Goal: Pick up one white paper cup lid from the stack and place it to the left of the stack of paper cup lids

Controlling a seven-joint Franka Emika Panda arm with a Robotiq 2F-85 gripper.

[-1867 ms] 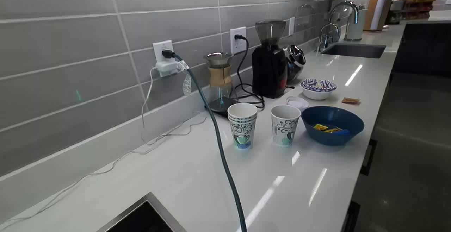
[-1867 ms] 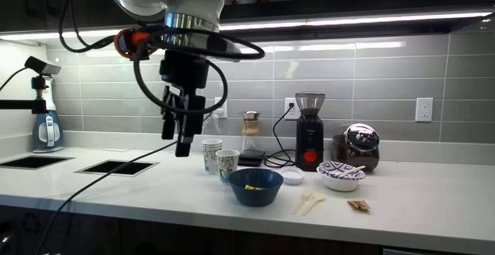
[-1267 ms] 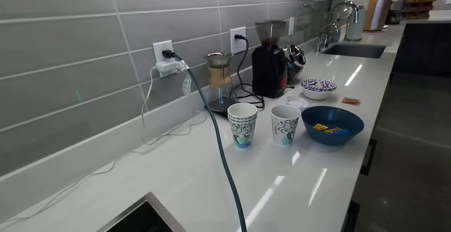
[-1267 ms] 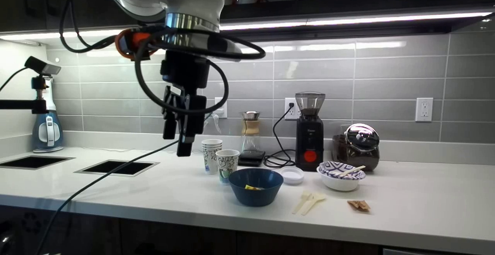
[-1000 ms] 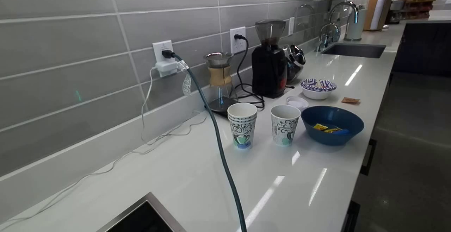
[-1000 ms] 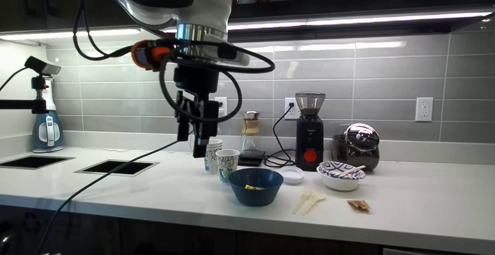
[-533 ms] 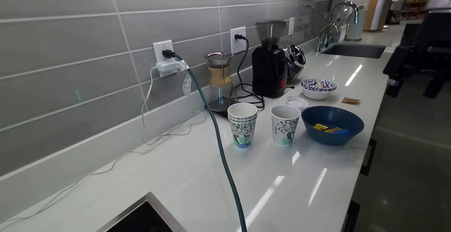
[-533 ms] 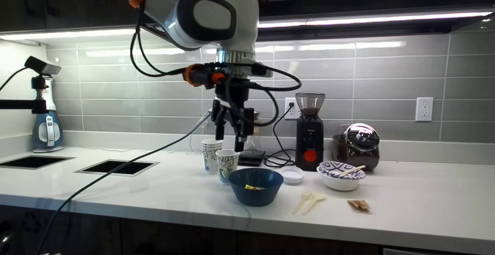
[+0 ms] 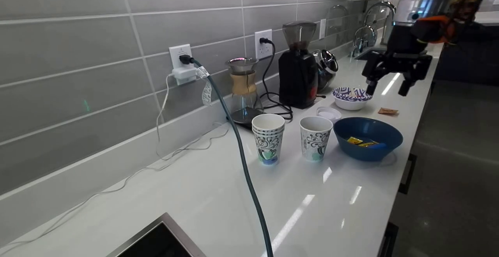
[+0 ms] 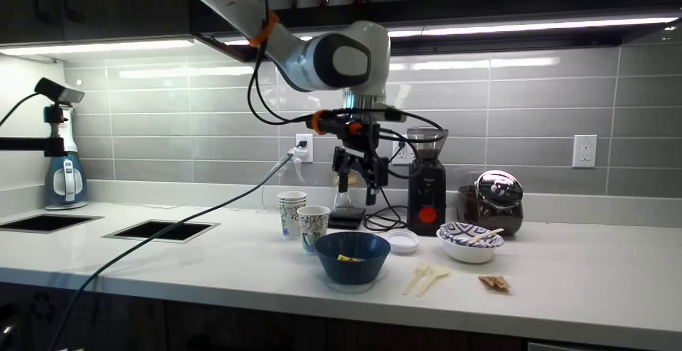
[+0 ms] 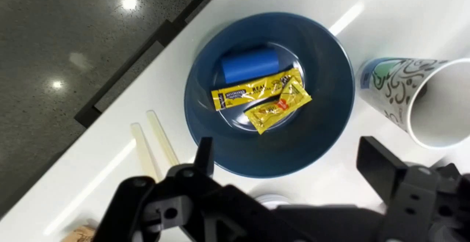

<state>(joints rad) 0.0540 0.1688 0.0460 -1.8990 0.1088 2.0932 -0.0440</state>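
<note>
Below the gripper, free air reaches down to the bowl and lids, while the cup stands beyond one fingertip, utensils lie flat past the opposite one, and the grinder rises nearer the wall than the gripper.

There's a dark blue bowl on the counter, two yellow packets and a blue thing in it. A patterned paper cup stands just beside, with nested cups near it. Over by the tiled wall I see a black grinder and a jar. Pale cutlery and a brown packet lie nearer the front.
</note>
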